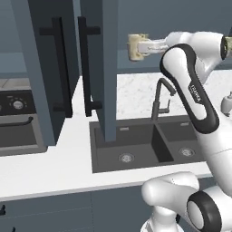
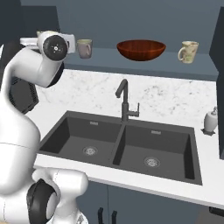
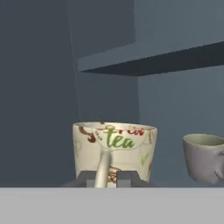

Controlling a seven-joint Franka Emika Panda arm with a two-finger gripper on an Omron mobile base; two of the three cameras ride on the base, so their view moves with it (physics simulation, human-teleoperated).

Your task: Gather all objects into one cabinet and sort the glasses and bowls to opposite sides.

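Inside the open cabinet (image 2: 131,61), at the left end of its bottom board, the gripper (image 3: 106,178) is closed narrow on the loop handle of a cream mug (image 3: 114,150) printed with "tea" in green and red-brown scribbles. In the hand view the mug stands upright with its handle toward the camera, running down between the two dark finger tips (image 3: 89,178). Whether its base rests on the board or hangs just above it I cannot tell. In the left base view the same mug (image 1: 134,46) shows at the end of the white arm (image 1: 190,86), beside the edge of an open slate-blue door (image 1: 106,68) with a long black bar handle (image 1: 86,68).

Just beside it, apart from it, a plain grey-beige cup (image 3: 205,156) stands upright; the right base view shows it (image 2: 84,48) near the arm's wrist. Farther along the board the wide red-brown bowl (image 2: 141,49) sits about midway, well apart from the cup. Near the right end stands another cream mug (image 2: 188,51), faintly patterned, handle turned left toward the bowl. The inner shelf (image 3: 157,59) crosses above the held mug.

Below the cabinet lies a marble counter (image 2: 87,94) with a dark double sink (image 2: 122,146), a black faucet (image 2: 124,100) at its back edge, and a white soap dispenser (image 2: 210,120) by the sink's right corner.
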